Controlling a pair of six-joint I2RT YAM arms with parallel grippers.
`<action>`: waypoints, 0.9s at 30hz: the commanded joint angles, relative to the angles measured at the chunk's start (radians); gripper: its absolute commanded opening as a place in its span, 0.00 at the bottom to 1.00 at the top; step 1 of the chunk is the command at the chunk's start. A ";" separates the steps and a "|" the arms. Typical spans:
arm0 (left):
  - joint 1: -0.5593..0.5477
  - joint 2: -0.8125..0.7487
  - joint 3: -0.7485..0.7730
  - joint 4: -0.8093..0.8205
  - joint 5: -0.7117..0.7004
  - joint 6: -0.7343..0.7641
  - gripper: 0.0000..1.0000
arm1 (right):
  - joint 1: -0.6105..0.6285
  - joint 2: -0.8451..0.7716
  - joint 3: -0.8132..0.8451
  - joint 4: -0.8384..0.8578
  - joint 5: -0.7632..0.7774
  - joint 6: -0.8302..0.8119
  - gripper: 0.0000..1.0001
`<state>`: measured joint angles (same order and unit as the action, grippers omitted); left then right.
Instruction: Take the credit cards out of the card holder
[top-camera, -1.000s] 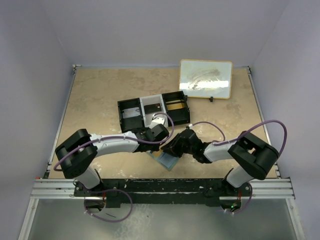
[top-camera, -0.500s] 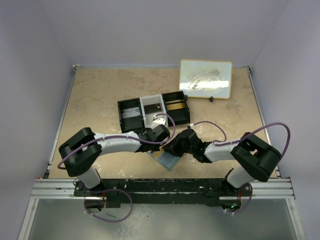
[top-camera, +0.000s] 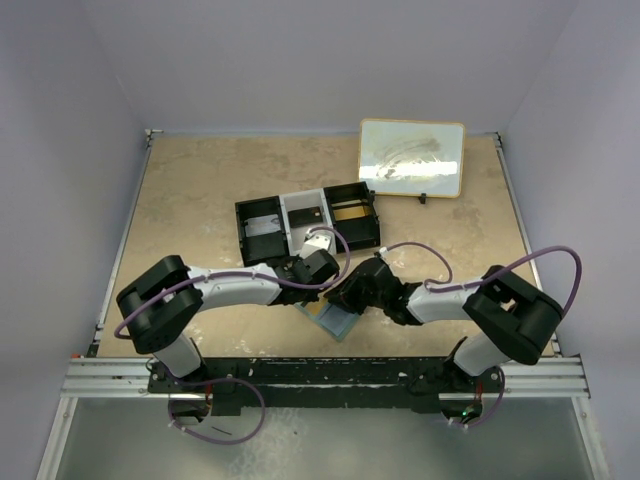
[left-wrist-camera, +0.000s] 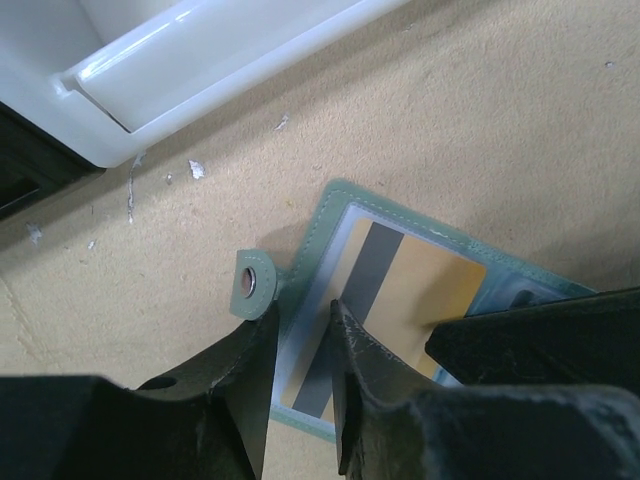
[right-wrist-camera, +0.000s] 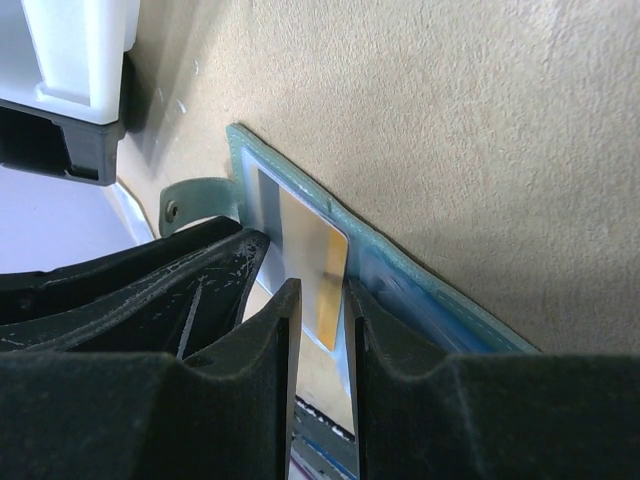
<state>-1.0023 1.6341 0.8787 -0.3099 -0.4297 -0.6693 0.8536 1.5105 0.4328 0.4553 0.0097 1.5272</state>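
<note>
- The grey-green fold-open card holder (left-wrist-camera: 322, 222), blue inside, lies open on the tan table (top-camera: 200, 200).
- The thin orange-tan plastic card (left-wrist-camera: 432, 298) is in its pocket, not out yet.
- The right gripper (right-wrist-camera: 322, 296) is part open at the card's edge.
- The left gripper (left-wrist-camera: 300, 322) is nearly closed over the holder's edge; I cannot tell if it grips.

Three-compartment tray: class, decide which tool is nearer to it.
Left. The left tool is at the card holder's edge facing the tray; the right tool is at the card's edge, a little farther from the tray.
</note>
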 joint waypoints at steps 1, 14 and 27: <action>0.008 -0.021 0.017 -0.046 -0.030 0.016 0.27 | 0.023 0.014 0.001 -0.193 0.070 -0.022 0.28; 0.008 0.008 -0.008 -0.039 -0.005 0.006 0.15 | 0.043 -0.011 -0.002 -0.208 0.061 -0.009 0.27; 0.008 0.005 -0.042 -0.043 -0.005 -0.018 0.05 | 0.078 0.005 0.000 -0.232 0.060 0.042 0.27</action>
<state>-1.0016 1.6302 0.8688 -0.3180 -0.4374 -0.6731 0.9157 1.4780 0.4633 0.3447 0.0723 1.5539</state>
